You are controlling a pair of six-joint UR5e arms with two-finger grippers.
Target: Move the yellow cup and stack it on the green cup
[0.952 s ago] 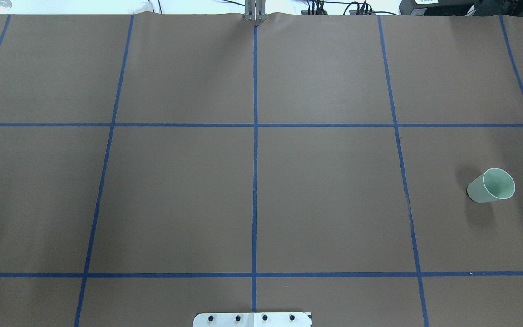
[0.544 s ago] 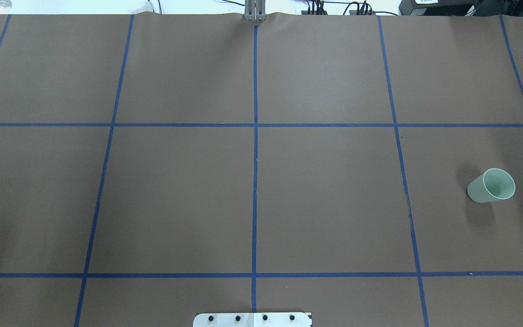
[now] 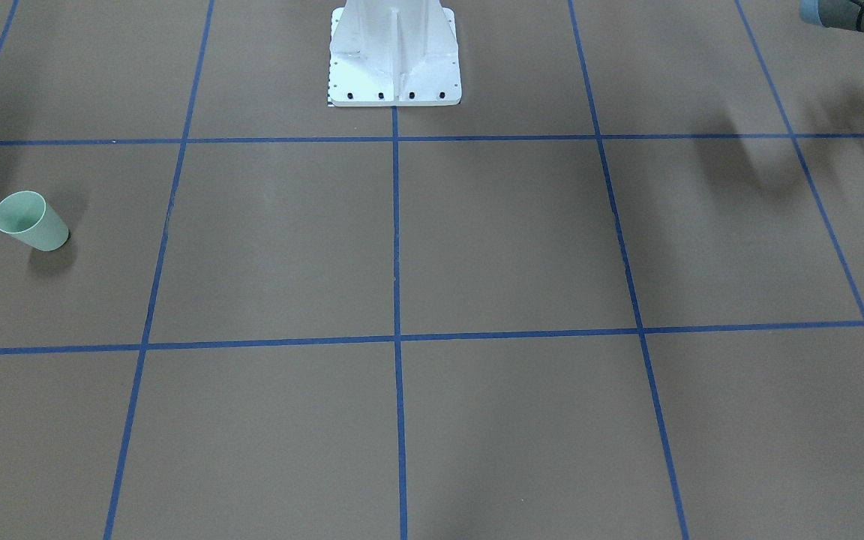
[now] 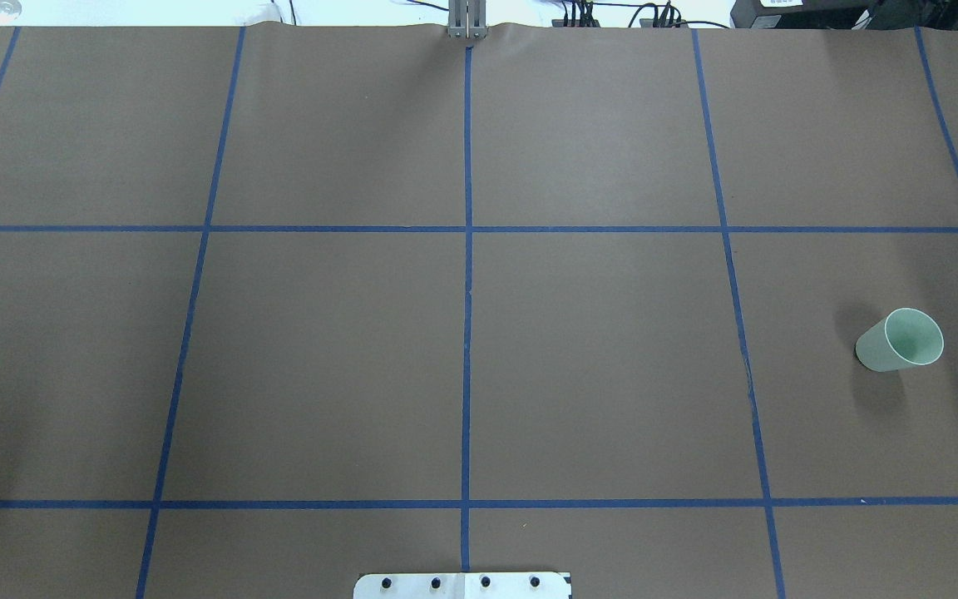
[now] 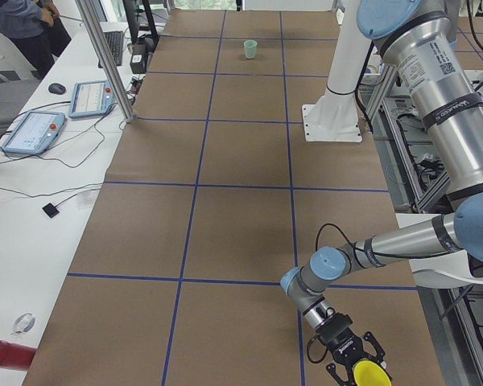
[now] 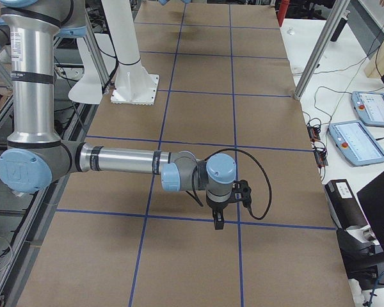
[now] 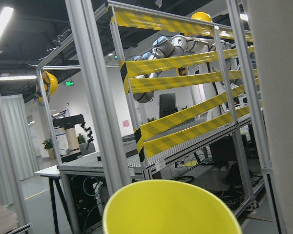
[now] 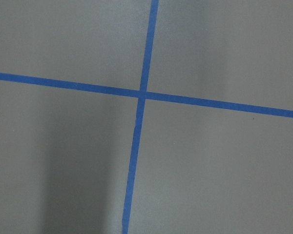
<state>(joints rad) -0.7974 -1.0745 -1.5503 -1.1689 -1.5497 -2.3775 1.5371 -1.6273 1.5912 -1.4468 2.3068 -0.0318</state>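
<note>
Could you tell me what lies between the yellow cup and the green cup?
Between the yellow cup and green cup the exterior left view shows the left gripper and wrist, then brown table cover with blue tape lines; the white robot base stands beside it.

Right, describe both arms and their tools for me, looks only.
Both arms match: the left arm and right arm are round silver tubes with light blue joint caps and black rings. A thin black cable loops at each wrist. The left arm's upper tube bears a small white label. The left tool and right tool are black.
</note>
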